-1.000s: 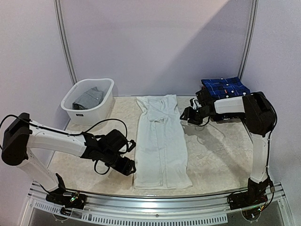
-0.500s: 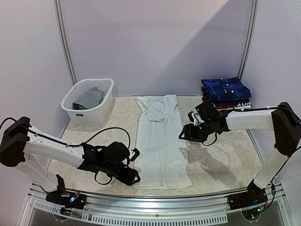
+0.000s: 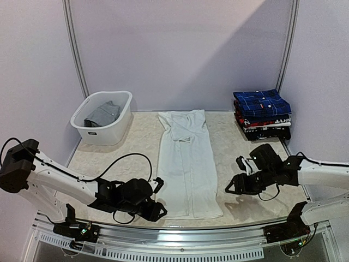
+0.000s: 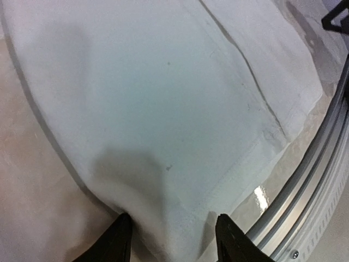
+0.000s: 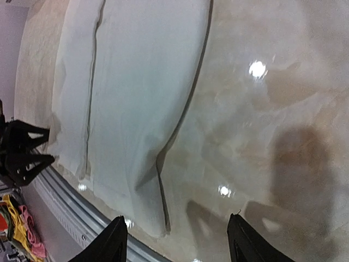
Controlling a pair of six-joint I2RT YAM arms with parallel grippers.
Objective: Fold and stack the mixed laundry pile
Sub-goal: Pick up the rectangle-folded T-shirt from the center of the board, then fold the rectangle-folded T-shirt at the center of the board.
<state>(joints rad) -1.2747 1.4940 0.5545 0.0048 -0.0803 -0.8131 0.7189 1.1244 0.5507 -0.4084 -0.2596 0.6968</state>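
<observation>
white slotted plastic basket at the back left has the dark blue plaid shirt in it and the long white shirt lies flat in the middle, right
No: the white slotted plastic basket holds a grey garment. The dark blue plaid shirt tops the folded stack at back right. The long white shirt lies flat in the middle. The top external view shows this.

The left gripper (image 3: 158,209) reaches the white shirt's (image 3: 185,158) near left corner, jaws narrowing, and the right gripper (image 3: 231,189) swings down beside its near right edge
</observation>
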